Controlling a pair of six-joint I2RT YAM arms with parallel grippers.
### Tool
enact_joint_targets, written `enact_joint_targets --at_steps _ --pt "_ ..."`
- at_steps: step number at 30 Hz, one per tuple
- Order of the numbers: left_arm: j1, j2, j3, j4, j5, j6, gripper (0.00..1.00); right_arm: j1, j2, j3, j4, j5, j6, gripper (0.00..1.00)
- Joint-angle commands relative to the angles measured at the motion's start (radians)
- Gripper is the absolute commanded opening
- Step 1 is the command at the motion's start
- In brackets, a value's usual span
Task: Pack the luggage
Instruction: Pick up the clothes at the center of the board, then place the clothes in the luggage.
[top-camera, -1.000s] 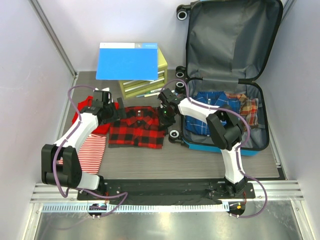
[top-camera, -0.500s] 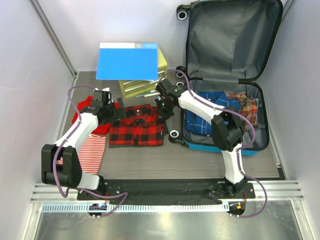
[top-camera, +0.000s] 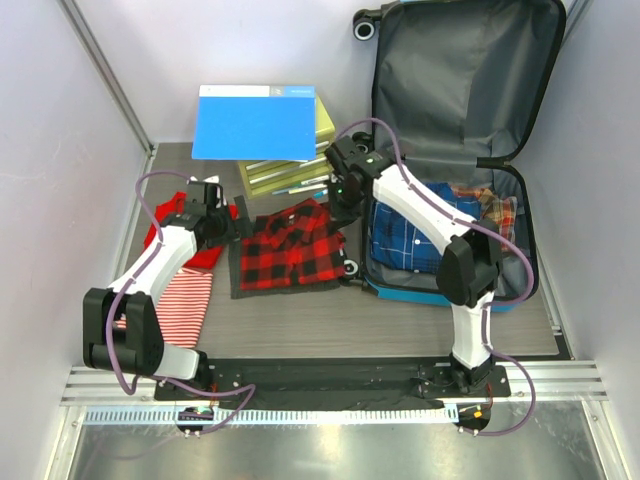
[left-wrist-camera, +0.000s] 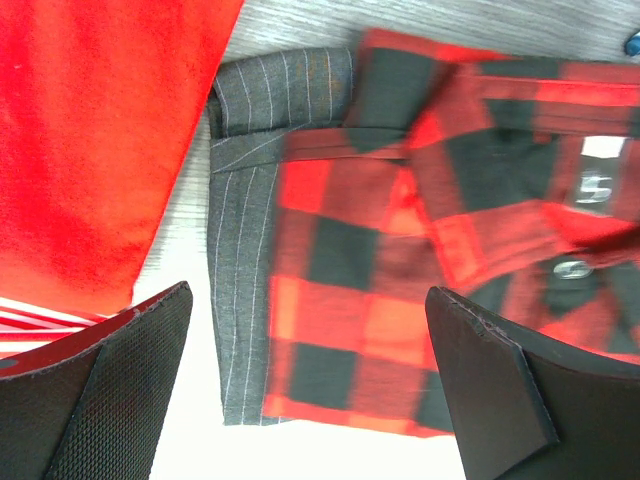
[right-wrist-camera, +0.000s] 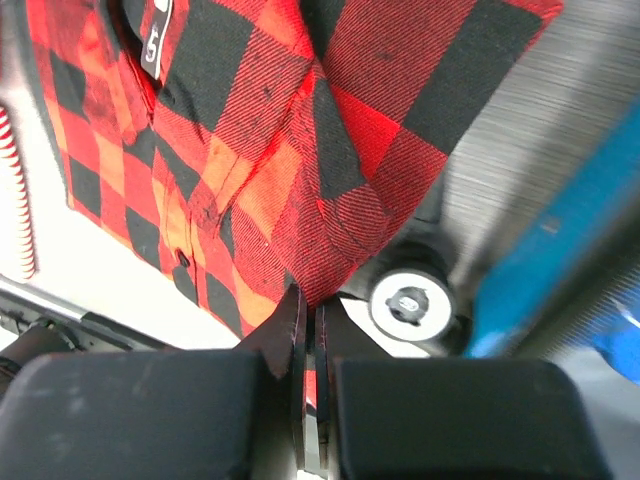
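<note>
Left of luggage (top-camera: 455, 80), right gripper (right-wrist-camera: 309, 335) pinches plaid shirt (top-camera: 295, 245) corner; should lift high before swinging in. Left gripper (top-camera: 236, 216) spread.

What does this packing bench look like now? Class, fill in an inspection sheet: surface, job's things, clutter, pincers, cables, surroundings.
Surface: grey table, clothes lying on its left half.
Job's things: luggage open, lid raised, blue plaid shirt inside; red-black checked shirt outside it.
Clutter: blue folder on drawer box; red garment; striped cloth; grey pinstripe garment.
Pincers: right pincer shut on checked shirt's edge; left pincer open above it.
Cables: purple cables loop along both arms.
Surroundings: pale walls; metal rail at near edge.
</note>
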Motion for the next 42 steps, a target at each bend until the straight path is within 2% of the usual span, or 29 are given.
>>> enact_joint_targets --at_steps 1,14,21,30,42 --pt "0.004 0.006 -0.007 0.025 0.014 0.007 1.0 -0.065 -0.13 0.037 -0.083 0.065 0.004 0.01" --pt "0.004 0.02 -0.007 0.027 0.031 0.004 1.0 -0.188 -0.21 -0.03 -0.162 0.113 -0.059 0.01" --pt "0.004 0.026 -0.009 0.03 0.034 0.005 1.0 -0.24 -0.286 -0.108 -0.195 0.196 -0.08 0.01" --pt "0.004 0.045 -0.007 0.039 0.045 0.004 1.0 -0.406 -0.369 -0.24 -0.197 0.289 -0.154 0.01" --pt "0.004 0.049 -0.018 0.051 0.043 0.005 1.0 -0.605 -0.366 -0.21 -0.192 0.423 -0.25 0.01"
